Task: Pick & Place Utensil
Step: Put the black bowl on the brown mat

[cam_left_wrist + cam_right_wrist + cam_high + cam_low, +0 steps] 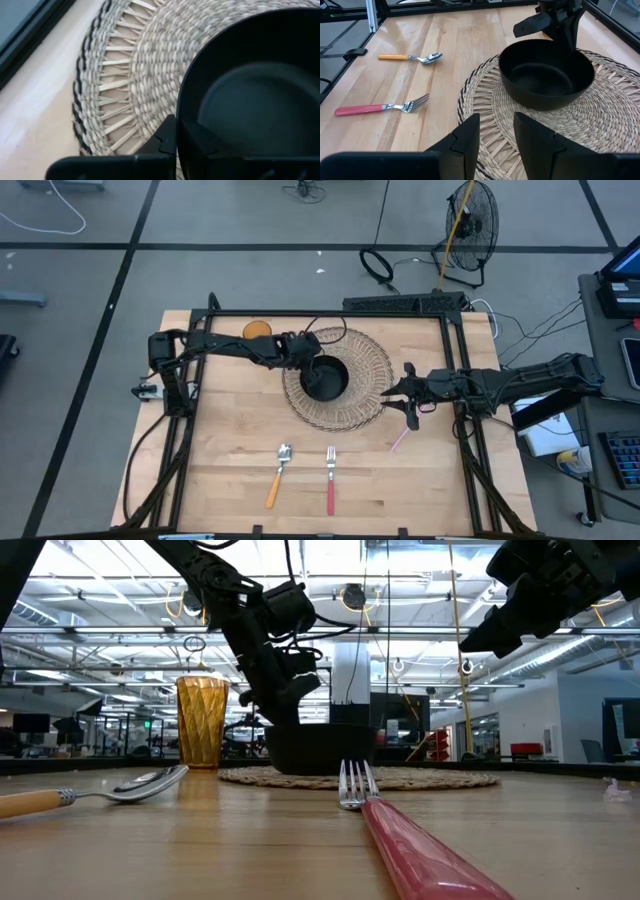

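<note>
So the left gripper [312,352] is sitting right at the rim of the black bowl [325,378], jaws pinched fully together on the bowl's edge from what the left wrist view shows. The bowl's parked in the middle of a round woven placemat [368,365] on the wooden counter [230,440]. The right gripper [392,392] hangs over the placemat's right edge, jaws partly apart with nothing between them. The utensils are lying near the front of the counter, well apart from both arms: a spoon with an orange handle [277,475] and just beside it a fork with a red handle [330,479]. There's also an amber ribbed tumbler [203,722] standing at the back left.
</note>
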